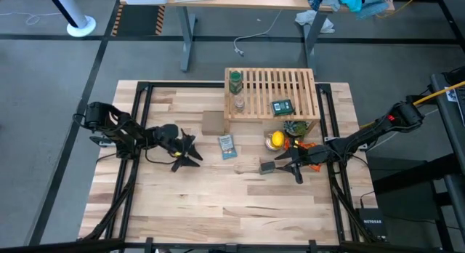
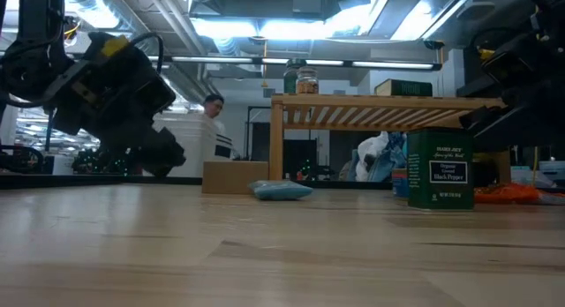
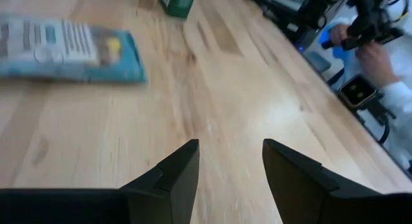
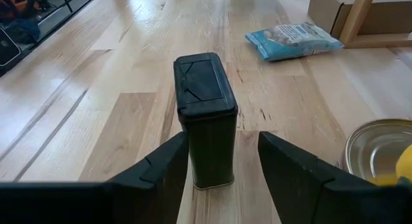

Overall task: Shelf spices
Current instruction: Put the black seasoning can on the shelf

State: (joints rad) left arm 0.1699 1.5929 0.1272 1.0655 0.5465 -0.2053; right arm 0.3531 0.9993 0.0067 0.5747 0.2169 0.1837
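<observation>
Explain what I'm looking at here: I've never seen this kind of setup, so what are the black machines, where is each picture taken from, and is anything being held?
Two dark robot arms work at a wooden table. One picture looks straight down, one looks level along the tabletop, and two come from cameras on the wrists. The wooden slatted shelf already carries a green bottle, a small glass jar and a green-labelled tin. On the table lie a cardboard box, a blue-and-white packet and a lemon in a bowl. The right end effector is open, with the last dark tin standing upright just beyond its fingertips, not clamped. The left end effector is open and holds nothing.
</observation>
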